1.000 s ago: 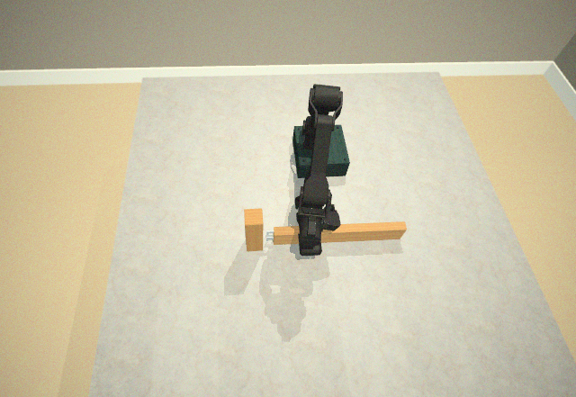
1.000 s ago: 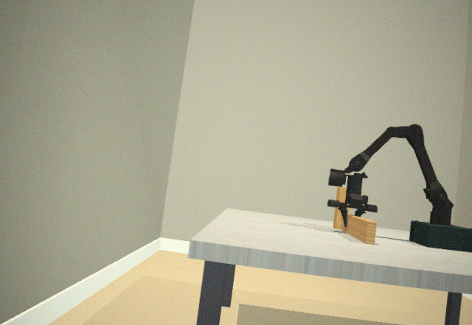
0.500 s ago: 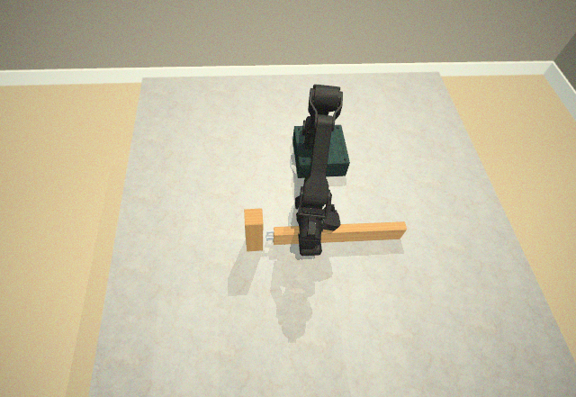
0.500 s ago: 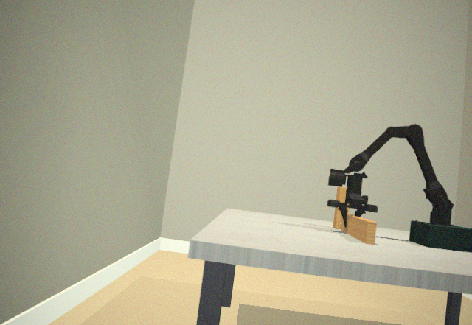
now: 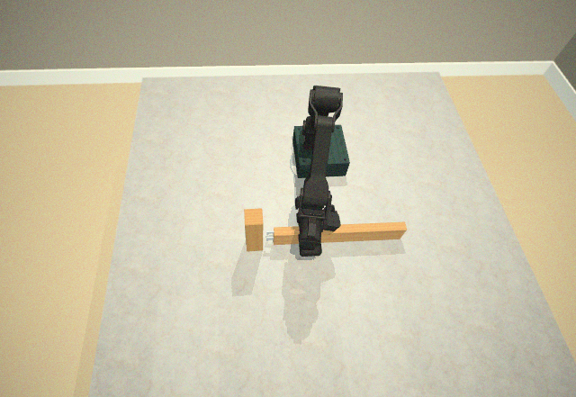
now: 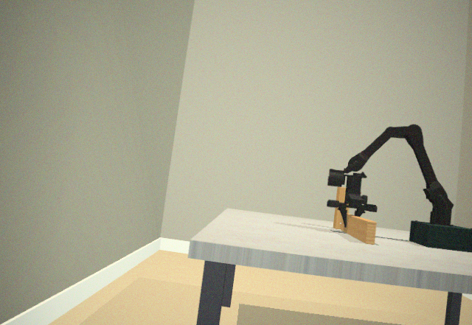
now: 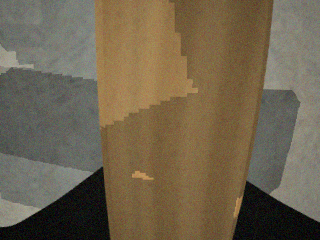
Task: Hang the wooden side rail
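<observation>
The wooden side rail stands on its narrow edge on the table, running left to right in the top view. Its steel hooks stick out of its left end toward the headboard post, with a small gap; they are not on the pins. The post stands upright; its slot and pins are not visible. My gripper points down and is shut on the rail, left of its middle, one finger on each side. The fingertips are hidden in the top view.
The dark green base block carries the arm behind the rail. The grey table has its edge to the left of the post. The arm reaches over the table from the base to the rail.
</observation>
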`<state>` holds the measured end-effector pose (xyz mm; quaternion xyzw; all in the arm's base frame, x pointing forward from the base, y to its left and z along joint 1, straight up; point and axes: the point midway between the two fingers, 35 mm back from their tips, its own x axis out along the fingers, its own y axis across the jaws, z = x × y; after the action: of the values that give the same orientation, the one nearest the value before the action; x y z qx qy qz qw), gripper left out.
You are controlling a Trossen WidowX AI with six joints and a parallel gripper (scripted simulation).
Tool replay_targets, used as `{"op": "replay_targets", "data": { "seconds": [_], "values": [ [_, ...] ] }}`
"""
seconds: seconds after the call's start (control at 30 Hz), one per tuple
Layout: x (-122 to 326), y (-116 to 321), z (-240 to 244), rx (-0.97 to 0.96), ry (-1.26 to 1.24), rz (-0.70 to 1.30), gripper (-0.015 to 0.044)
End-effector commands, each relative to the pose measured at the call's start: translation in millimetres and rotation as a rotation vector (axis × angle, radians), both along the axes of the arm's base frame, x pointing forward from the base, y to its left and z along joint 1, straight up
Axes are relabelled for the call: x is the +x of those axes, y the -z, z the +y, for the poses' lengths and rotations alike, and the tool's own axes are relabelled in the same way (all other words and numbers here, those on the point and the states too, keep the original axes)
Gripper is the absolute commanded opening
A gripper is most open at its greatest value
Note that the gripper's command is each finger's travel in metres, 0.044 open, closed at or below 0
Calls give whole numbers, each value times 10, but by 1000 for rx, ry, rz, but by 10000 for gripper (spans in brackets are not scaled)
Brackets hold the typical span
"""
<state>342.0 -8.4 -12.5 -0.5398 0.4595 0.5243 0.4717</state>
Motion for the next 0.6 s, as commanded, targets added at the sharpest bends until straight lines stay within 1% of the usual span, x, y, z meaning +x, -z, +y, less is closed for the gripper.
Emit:
{"op": "replay_targets", "data": {
  "seconds": [0.0, 0.3, 0.33, 0.57],
  "values": [
    [66, -4, 19, 4, -3, -12, 0],
    [104, -8, 25, 4, -3, -12, 0],
    [34, -4, 12, -1, -4, 1, 0],
    [34, -4, 12, -1, -4, 1, 0]
  ]
}}
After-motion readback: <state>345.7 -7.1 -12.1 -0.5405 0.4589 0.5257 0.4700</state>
